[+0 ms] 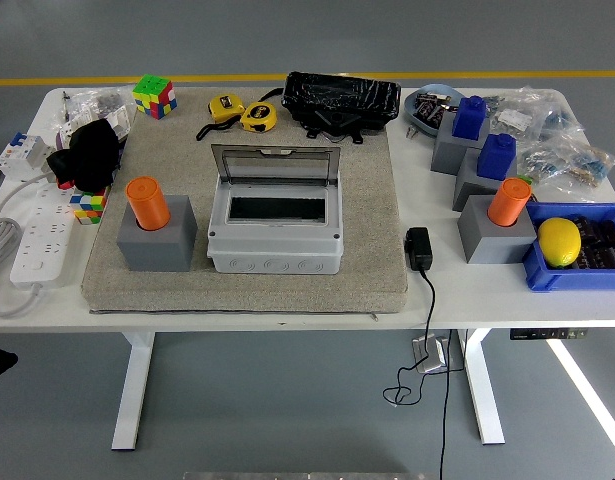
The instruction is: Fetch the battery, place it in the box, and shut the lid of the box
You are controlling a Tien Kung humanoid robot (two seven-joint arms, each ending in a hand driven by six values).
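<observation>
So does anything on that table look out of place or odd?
Nothing is spilled or broken. The one oddity: a lemon lies in the blue bin among dark parts. The box lid stands open.

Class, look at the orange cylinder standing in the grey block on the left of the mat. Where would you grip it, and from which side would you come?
Grip the orange cylinder by its upper half, coming from above. Its lower part sits sunk in the grey block, so only the top is exposed. It stands upright, so point the fingers straight down. The open grey box stands close on its right, leaving less room for a sideways approach.
</observation>
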